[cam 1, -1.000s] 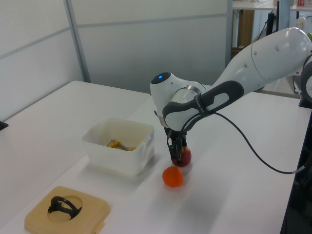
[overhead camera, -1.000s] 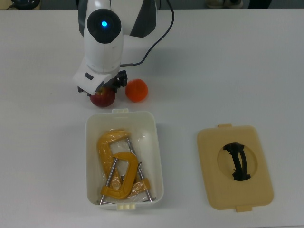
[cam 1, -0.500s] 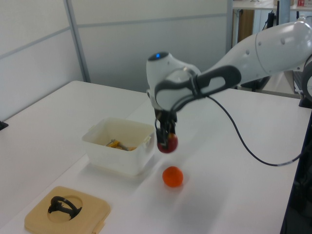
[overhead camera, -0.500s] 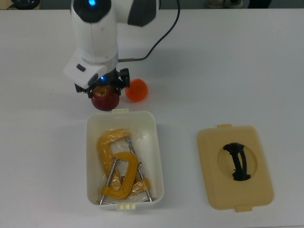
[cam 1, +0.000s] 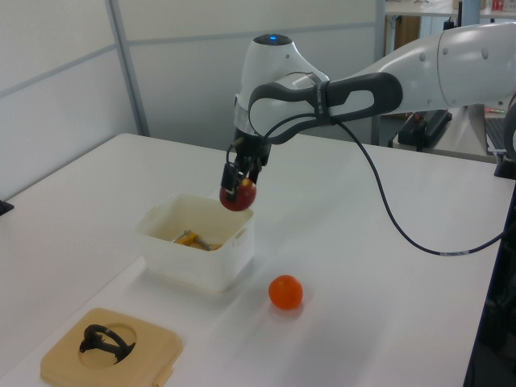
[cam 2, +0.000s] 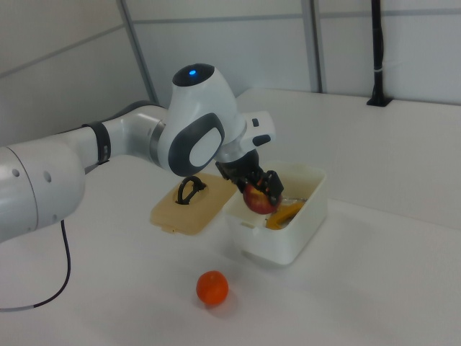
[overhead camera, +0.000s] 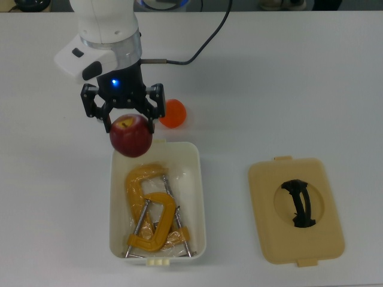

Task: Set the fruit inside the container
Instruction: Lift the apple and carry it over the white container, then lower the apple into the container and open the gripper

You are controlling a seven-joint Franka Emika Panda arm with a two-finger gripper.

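1. The hand (overhead camera: 123, 117) gripped a dark red apple (overhead camera: 131, 135) by its sides, aloft over the near end of the white tub (overhead camera: 198, 197), which held yellow clamps (overhead camera: 149, 209).
2. The apple looked firm, smooth and moderately heavy; a grip across its widest part likely suited it.
3. The orange fruit (overhead camera: 174, 113) sat on the surface (overhead camera: 287, 84) just beside the tub, likely softer-skinned and prone to rolling.
4. The top view showed the clamps; the left view showed the apple (cam 1: 238, 195) raised above the rim, and the tan lid (cam 1: 113, 351) well apart.
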